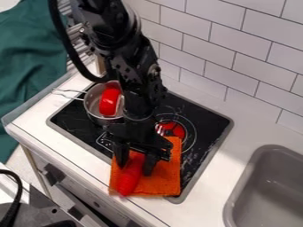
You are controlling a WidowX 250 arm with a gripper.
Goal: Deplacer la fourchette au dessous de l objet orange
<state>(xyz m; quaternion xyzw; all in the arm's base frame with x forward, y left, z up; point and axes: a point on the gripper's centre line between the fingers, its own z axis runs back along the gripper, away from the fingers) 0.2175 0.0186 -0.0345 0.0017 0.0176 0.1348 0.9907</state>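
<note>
The black gripper [136, 168] hangs low over the orange cloth [168, 176], which lies across the front edge of the black stove and onto the white counter. Directly beneath the gripper, a long red object [128, 179] stretches over the cloth toward its lower left corner; whether the gripper holds it is unclear. Pale, tine-like strips, possibly the fork [160, 129], show at the left of the red patch on the right burner, just above the cloth. The arm and gripper hide part of that burner.
On the stove's left side stands a metal pot [93, 103] with a red object [109, 101] inside, its handle pointing left. A grey sink [260, 195] is at the lower right. White tiled wall [207, 44] rises behind the counter.
</note>
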